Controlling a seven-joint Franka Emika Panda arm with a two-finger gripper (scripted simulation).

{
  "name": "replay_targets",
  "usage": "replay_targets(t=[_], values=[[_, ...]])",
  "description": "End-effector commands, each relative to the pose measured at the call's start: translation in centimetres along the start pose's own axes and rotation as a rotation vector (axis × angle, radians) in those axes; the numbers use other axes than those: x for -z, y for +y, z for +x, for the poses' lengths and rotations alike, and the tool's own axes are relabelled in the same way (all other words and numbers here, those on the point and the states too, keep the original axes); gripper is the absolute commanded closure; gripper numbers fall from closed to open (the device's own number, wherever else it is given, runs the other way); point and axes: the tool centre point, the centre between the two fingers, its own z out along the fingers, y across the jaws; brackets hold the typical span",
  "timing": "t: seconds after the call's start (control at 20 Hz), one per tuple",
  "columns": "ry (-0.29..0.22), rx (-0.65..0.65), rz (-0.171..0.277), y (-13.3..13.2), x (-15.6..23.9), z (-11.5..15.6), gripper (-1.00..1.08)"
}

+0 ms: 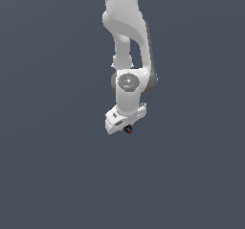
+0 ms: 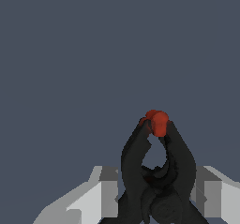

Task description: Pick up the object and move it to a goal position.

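The object point(image 2: 136, 162) is a small black item with curved prongs that meet at a red tip point(image 2: 157, 122). In the wrist view it fills the gap between my two pale fingers point(image 2: 105, 190). My gripper point(image 2: 157, 188) is shut on the object, with the prongs sticking out past the fingertips. In the exterior view the white gripper point(image 1: 123, 121) hangs at the end of the arm, and the object point(image 1: 128, 129) shows as a tiny black and red speck at its lower edge.
The white arm point(image 1: 127, 41) comes in from the top of the exterior view. Around it there is only a plain dark grey-blue surface point(image 1: 48, 166). No goal marker shows in either view.
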Motion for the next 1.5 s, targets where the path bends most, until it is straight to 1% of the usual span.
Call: replay_targets(t=[0.0,0.55,0.8,1.1,1.45], values=[[0.000,0.000,0.000,-0.7,0.8,-1.4,1.08],[0.000,0.000,-0.001,-4.1,4.6,-7.7,1.08],[0.000,0.000,-0.001,-5.4,6.0,-10.0,1.08],[0.000,0.000,-0.001,-6.4,7.2,-11.8,1.08],[0.001,0.000,-0.001,-6.7,7.8,-12.5,1.08]])
